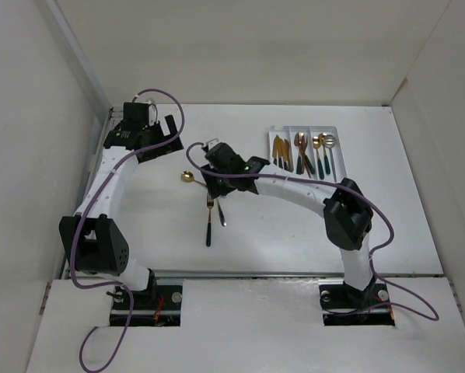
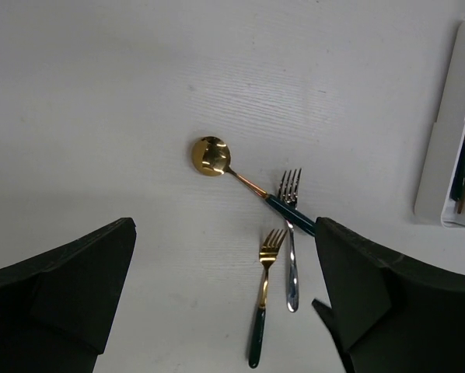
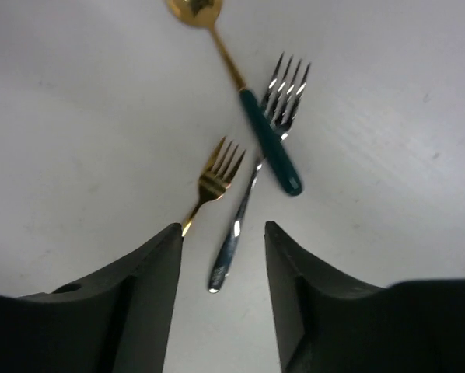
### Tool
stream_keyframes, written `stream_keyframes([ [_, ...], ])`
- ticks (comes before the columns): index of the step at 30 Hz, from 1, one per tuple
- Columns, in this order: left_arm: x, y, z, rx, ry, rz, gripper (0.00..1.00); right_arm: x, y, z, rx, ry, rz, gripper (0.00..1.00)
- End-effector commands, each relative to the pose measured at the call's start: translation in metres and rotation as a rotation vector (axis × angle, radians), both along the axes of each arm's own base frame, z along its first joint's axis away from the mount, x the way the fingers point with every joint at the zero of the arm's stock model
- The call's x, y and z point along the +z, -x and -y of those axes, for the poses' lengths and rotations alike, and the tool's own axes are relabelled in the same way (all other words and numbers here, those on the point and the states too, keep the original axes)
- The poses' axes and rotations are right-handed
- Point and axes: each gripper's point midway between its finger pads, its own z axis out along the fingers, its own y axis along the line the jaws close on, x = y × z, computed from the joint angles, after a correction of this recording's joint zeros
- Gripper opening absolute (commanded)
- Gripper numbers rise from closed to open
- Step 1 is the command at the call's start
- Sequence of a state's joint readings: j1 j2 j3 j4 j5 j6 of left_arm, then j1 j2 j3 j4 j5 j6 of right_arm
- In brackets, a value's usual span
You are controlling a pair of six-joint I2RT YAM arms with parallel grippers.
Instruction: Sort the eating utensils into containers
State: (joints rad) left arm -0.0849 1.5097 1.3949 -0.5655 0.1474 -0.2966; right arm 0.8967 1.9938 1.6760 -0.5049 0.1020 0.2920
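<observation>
Three utensils lie loose on the white table: a gold spoon with a teal handle (image 1: 187,177) (image 2: 210,155) (image 3: 240,85), a silver fork (image 1: 221,214) (image 2: 291,241) (image 3: 252,186) whose tines cross the spoon's handle, and a gold fork with a teal handle (image 1: 208,221) (image 2: 263,295) (image 3: 217,171). The white tray (image 1: 335,134) (image 2: 438,179) at the back right holds several utensils in its three compartments. My right gripper (image 1: 215,185) (image 3: 222,233) is open and empty, its jaws either side of the silver fork's handle, above it. My left gripper (image 1: 166,140) (image 2: 225,311) is open and empty, high at the back left.
White walls close in the table at the left, back and right. The right arm's forearm (image 1: 295,190) stretches across the middle of the table between the loose utensils and the tray.
</observation>
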Motion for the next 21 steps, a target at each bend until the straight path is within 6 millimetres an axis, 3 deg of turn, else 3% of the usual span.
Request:
stream_keyframes([
  [1, 0.022, -0.001, -0.017, 0.057, -0.03, 0.072, 1.0, -0.005, 0.03, -0.011, -0.134, -0.017, -0.052, 0.55],
  [7, 0.029, -0.001, -0.035, 0.135, -0.062, 0.093, 1.0, -0.054, 0.092, -0.028, -0.102, 0.076, -0.15, 0.59],
  [11, 0.029, 0.004, -0.043, 0.155, -0.062, 0.096, 1.0, -0.078, 0.113, -0.024, -0.112, 0.131, -0.178, 0.57],
  [16, 0.033, 0.008, -0.042, 0.149, -0.055, 0.107, 1.0, -0.111, 0.114, -0.013, -0.18, 0.192, -0.206, 0.48],
  [18, 0.037, 0.009, -0.042, 0.15, -0.054, 0.116, 1.0, -0.115, 0.113, -0.016, -0.179, 0.188, -0.204, 0.43],
  [21, 0.037, 0.009, -0.044, 0.152, -0.048, 0.116, 1.0, -0.118, 0.109, -0.018, -0.177, 0.185, -0.189, 0.19],
])
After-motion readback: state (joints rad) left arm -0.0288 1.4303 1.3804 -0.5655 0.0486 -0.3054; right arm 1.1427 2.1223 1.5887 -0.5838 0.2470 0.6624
